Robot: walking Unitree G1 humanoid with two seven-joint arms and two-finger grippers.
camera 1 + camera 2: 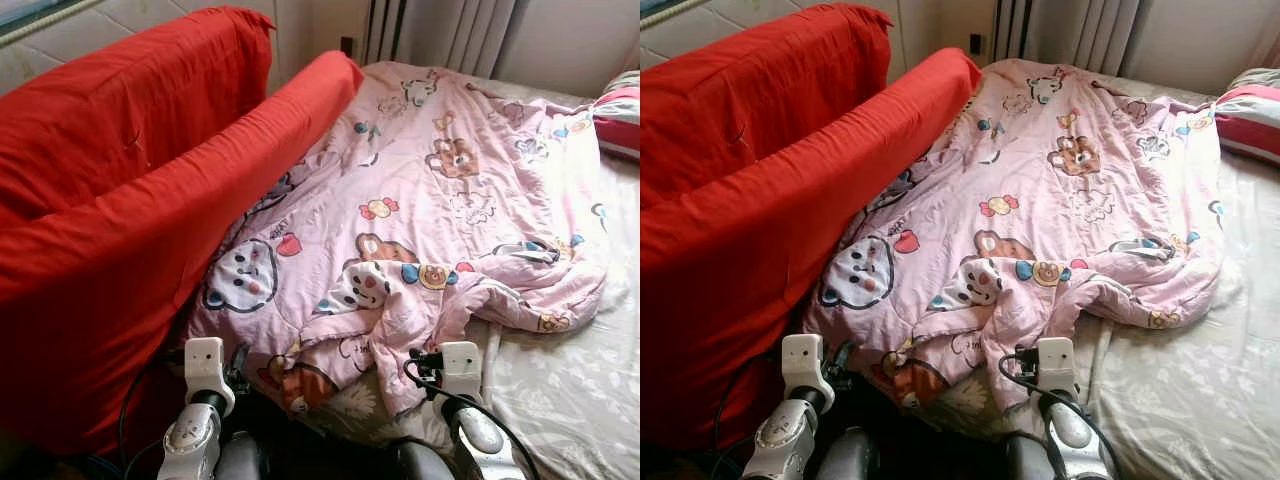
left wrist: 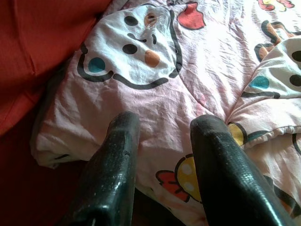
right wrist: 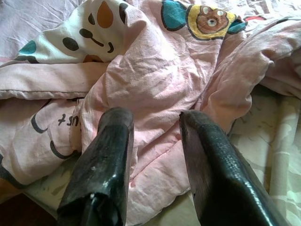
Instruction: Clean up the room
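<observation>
A crumpled pink quilt [image 1: 420, 200] printed with cartoon bears lies spread over the bed, its near edge bunched and folded over [image 1: 400, 310]. Both arms reach toward that near edge. My left gripper [image 2: 164, 125] is open, its black fingers [image 2: 117, 155] just above the quilt's near left corner beside a panda face print [image 2: 136, 47]. My right gripper [image 3: 153, 117] is open too, hovering over the bunched fold [image 3: 150, 70] with nothing between its fingers. White wrist mounts of the left arm [image 1: 204, 362] and the right arm [image 1: 460, 365] show at the bottom.
Tall red-covered cushions [image 1: 120, 200] stand along the bed's left side, pressing against the quilt. A pale patterned bedsheet [image 1: 570, 390] lies bare at the right. A striped pillow [image 1: 622, 112] sits at the far right, and curtains [image 1: 440, 30] hang behind the bed.
</observation>
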